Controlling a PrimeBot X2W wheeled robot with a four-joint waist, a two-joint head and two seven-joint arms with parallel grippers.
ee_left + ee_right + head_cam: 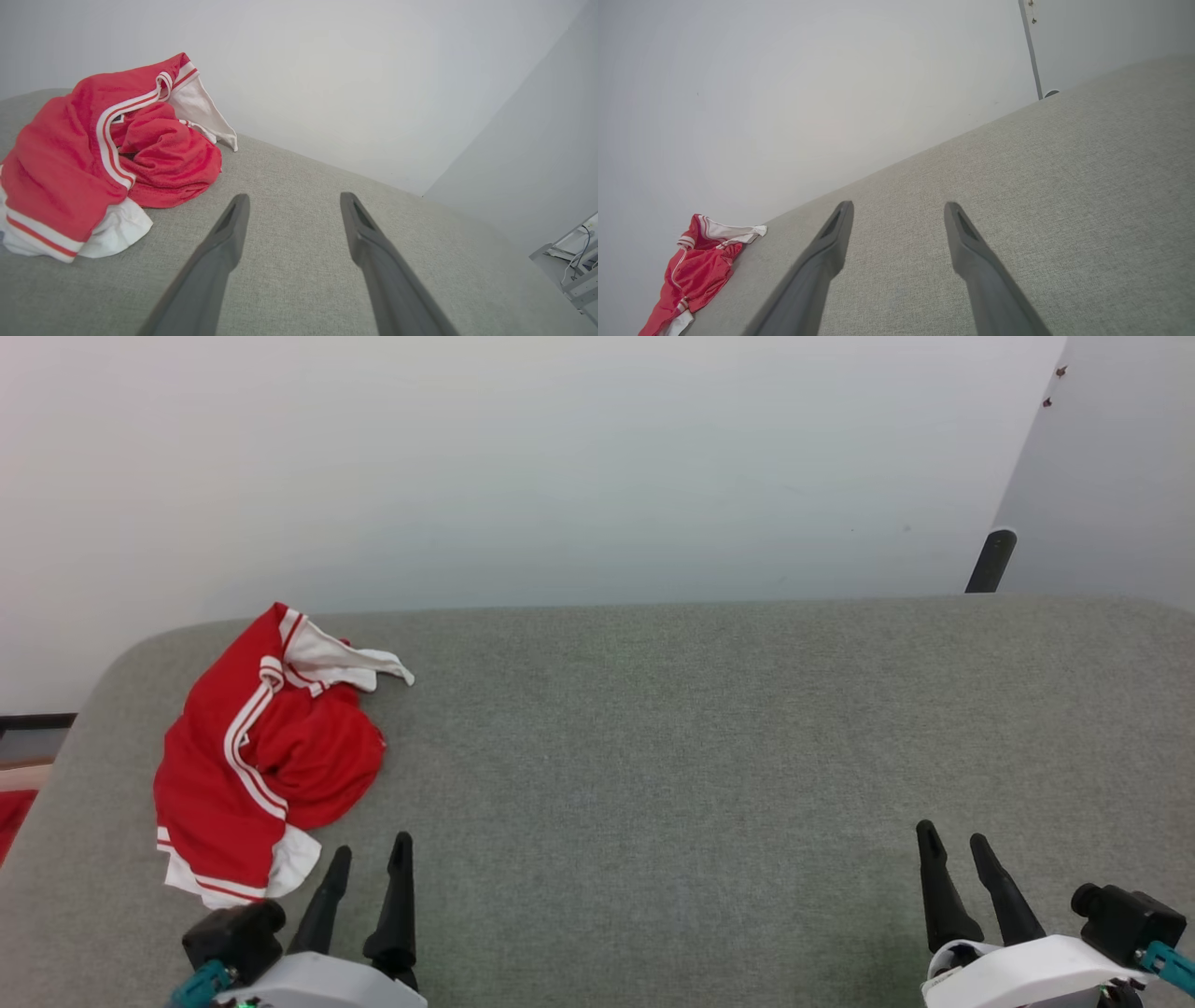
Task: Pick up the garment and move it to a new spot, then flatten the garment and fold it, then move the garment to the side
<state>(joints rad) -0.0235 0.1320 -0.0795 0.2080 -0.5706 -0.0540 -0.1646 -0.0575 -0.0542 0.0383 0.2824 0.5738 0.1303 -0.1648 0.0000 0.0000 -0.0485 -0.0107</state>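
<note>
Head view: a crumpled red mesh garment with white panels and red-and-white striped trim [252, 756] lies in a heap at the left end of a grey fabric-covered counter [653, 756], near its far rounded corner, against a plain white wall [560, 457]. The left gripper [373, 845] sits just beside the heap's near right edge, its dark fingers spread and holding nothing. The right gripper [950, 832] is well apart from it at the lower right, fingers also spread and bare. Left wrist view: the garment [70, 158] is bunched to the left of the left gripper [294, 196], whose fingers stand wide over bare counter [444, 242]. Right wrist view: the right gripper [899, 204] is spread wide above the counter [1087, 186], with the garment [696, 275] far off at lower left.
</note>
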